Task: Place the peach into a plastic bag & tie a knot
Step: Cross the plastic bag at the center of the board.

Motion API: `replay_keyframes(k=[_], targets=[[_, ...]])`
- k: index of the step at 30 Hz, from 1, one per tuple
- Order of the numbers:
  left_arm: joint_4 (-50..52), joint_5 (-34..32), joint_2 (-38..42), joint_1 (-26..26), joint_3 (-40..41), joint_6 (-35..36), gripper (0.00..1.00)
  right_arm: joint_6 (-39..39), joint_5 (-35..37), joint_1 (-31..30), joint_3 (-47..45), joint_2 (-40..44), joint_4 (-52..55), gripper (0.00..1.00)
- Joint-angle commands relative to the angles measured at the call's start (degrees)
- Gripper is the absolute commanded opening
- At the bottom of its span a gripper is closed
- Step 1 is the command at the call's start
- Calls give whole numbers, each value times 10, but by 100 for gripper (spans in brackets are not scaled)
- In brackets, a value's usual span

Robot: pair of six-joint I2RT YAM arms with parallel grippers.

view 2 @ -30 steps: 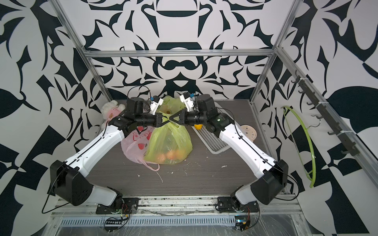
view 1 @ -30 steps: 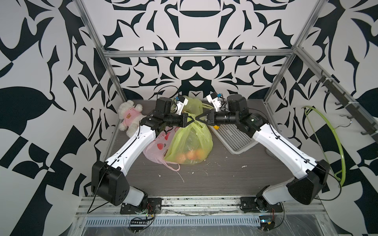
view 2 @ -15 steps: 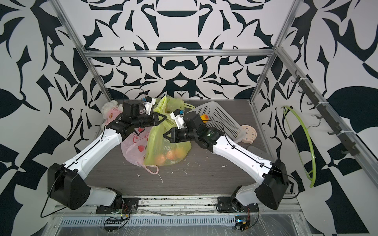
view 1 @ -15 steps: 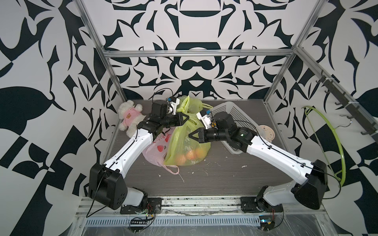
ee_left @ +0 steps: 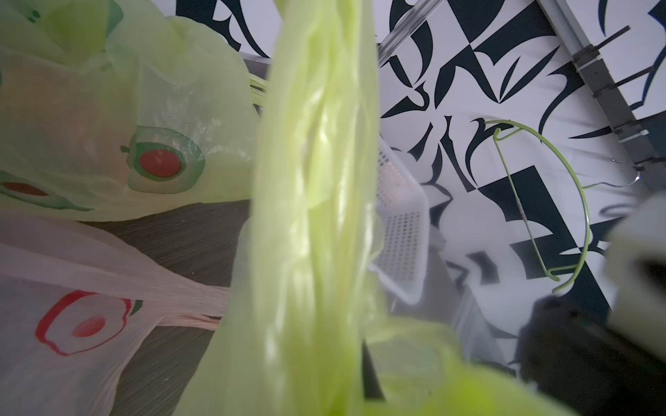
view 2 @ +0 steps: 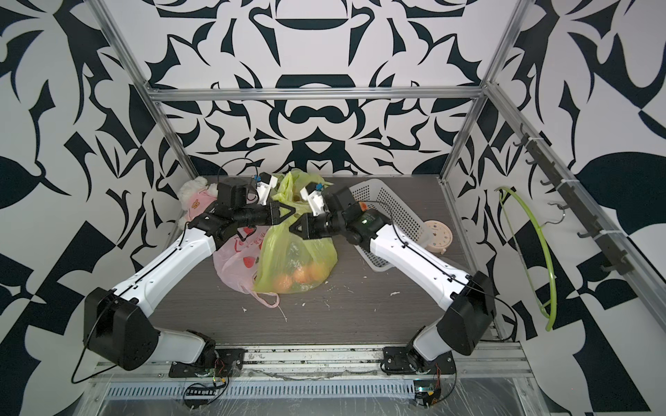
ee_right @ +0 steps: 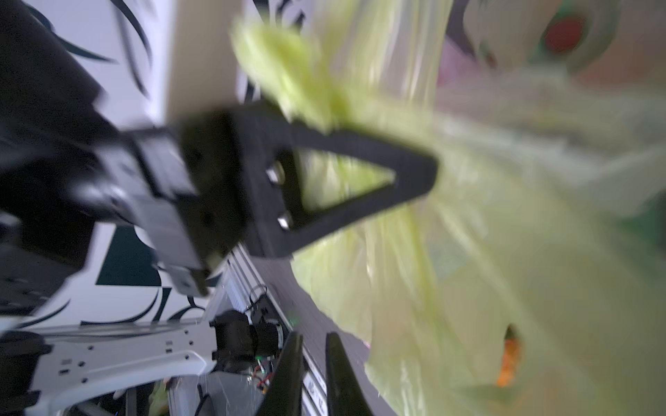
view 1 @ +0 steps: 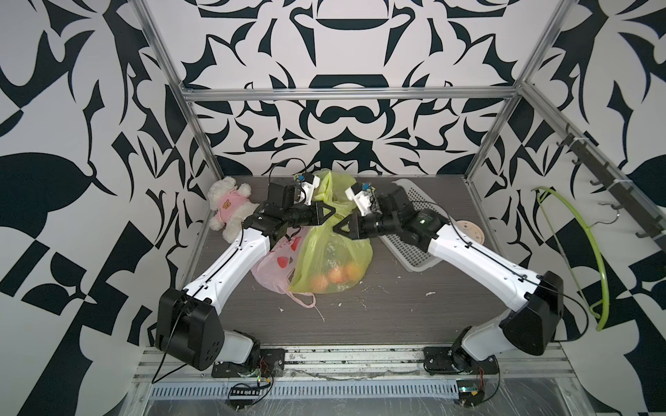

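A yellow-green plastic bag (view 1: 331, 252) (view 2: 288, 252) stands mid-table with orange peaches (view 1: 333, 279) (view 2: 301, 275) showing through its bottom. My left gripper (view 1: 332, 212) (view 2: 292, 212) is shut on the bag's twisted top. In the left wrist view that bunched strip (ee_left: 313, 216) runs down into the jaws and hides them. My right gripper (view 1: 337, 229) (view 2: 293, 229) sits beside the left one, against the bag's neck. Its fingers (ee_right: 292, 374) stand a narrow gap apart, nothing between them. The right wrist view shows the left gripper (ee_right: 425, 173) with green plastic.
A pink bag with strawberry prints (view 1: 277, 263) lies against the green bag's left side. Another green bag (view 1: 333, 183) sits behind. A white perforated basket (view 1: 414, 248) is at the right, a round dial (view 1: 468, 230) beyond it. A plush bear (view 1: 227, 210) sits far left; a green hanger (view 1: 594, 259) hangs right.
The right gripper let go of the bag's top, swung down and forward, then came back beside the left gripper with its jaws slightly parted. The left gripper kept hold of the bag's top.
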State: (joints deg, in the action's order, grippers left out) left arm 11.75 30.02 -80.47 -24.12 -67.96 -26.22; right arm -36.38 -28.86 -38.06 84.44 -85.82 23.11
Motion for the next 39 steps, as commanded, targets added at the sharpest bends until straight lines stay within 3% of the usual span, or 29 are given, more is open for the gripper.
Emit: replay_keyframes(k=[1,5,8,19,28,30,31,39], targets=[[4,39,20,0,5,27,0,-16,-59,63,67,-3,37,31],[5,58,22,0,3,32,0,-26,-108,87,132,-61,36,42],[8,72,23,0,2,35,0,-39,-136,88,189,-112,28,57],[21,99,26,0,-1,46,0,-83,-157,88,301,-219,2,60],[33,108,28,0,-1,52,0,-106,-181,88,315,-233,-32,22],[35,108,29,0,-1,53,0,-108,-184,88,318,-234,-33,4],[37,107,29,0,-1,54,0,-107,-185,88,319,-234,-34,0],[45,98,34,0,14,54,16,-88,-172,93,327,-217,-9,0]])
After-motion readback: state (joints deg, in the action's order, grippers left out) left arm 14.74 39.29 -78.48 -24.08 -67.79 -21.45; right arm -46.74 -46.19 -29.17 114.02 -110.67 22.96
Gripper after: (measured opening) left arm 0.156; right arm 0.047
